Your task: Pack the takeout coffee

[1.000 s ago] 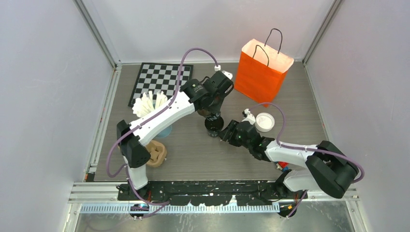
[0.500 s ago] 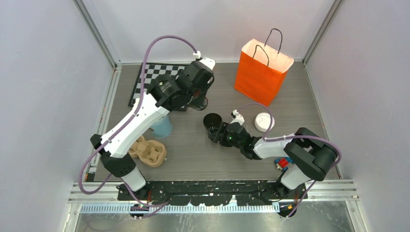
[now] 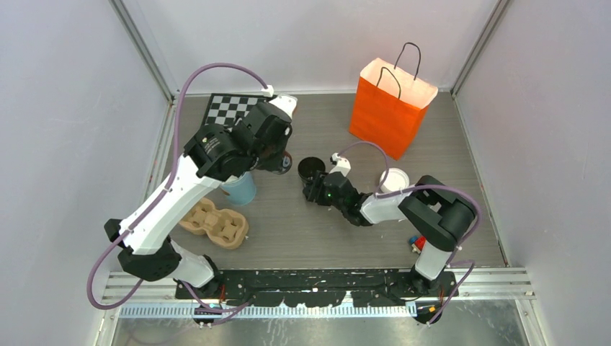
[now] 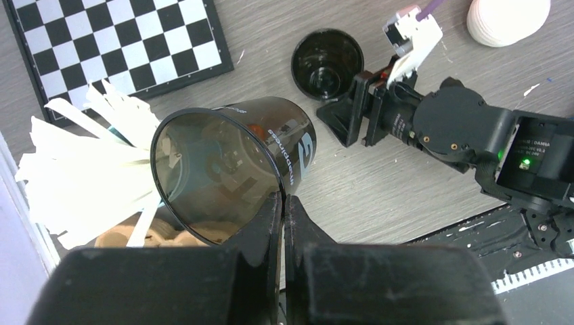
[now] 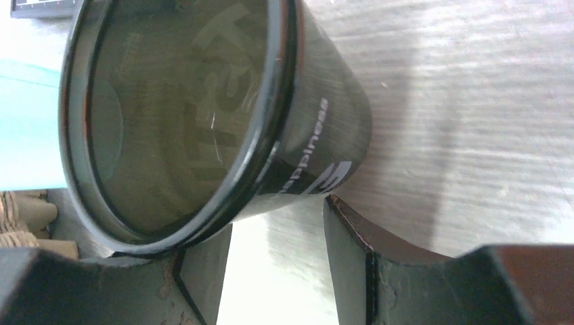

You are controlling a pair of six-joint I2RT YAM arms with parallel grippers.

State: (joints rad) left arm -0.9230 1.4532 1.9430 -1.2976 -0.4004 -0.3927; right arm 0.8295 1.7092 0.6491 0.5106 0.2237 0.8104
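My left gripper (image 4: 283, 200) pinches the tipped cup (image 4: 227, 166) by its rim; my right gripper (image 5: 277, 233) is spread by the other cup (image 5: 203, 115)

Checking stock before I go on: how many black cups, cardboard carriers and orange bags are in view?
Black cups: 2, held cup, standing cup
Cardboard carrier: 1
Orange bag: 1
Total: 4
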